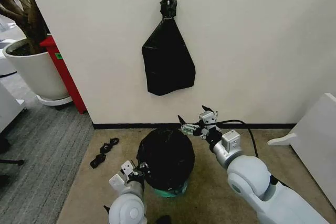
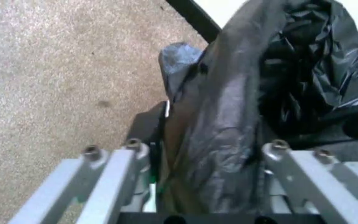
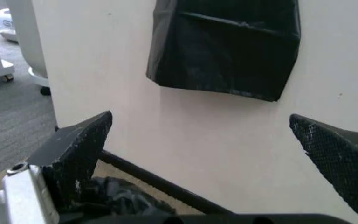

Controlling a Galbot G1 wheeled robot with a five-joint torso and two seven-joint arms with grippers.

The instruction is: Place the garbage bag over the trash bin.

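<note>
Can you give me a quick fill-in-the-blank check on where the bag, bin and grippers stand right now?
1. The garbage bag is draped over the ____ of the trash bin.
2. The left gripper is ____ on the garbage bag's edge.
3. The right gripper, above the bag near the wall, has its fingers ____.
4. The black bag bundle hangs on the ____.

Missing words: top; opening; open; wall

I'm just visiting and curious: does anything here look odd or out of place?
Small black pieces lie loose on the carpet beside the trash bin. The garbage bag already covers the bin, bunched and crinkled, its green base peeking out. Otherwise nothing stands out.
</note>
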